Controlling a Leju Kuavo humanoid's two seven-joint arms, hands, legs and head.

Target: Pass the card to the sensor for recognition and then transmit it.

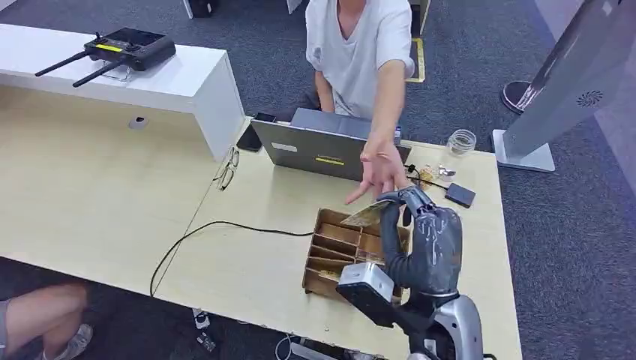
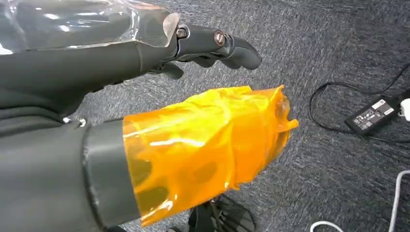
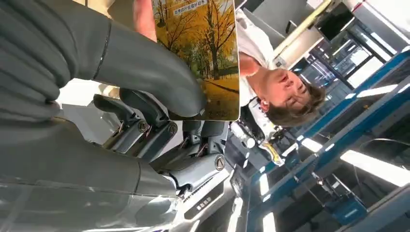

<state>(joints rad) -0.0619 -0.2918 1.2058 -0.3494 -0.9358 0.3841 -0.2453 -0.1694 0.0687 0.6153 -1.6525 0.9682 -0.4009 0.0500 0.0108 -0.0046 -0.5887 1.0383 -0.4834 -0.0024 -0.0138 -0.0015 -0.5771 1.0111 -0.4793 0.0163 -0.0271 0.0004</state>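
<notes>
Above the brown wooden compartment tray: right hand pinching a glossy autumn-tree picture card; a person's hand apparently touching its far edge. Left hand empty, fingers apart.

Glossy printed card against a smooth matt grey rubbery thumb. Pale wood-grain laminate on the bench, matt. Brown wooden tray, unvarnished in look. Clear glass jar. Matt grey metal-look laptop. Rough dark carpet on the floor; shiny crinkled orange film round the left hand.
</notes>
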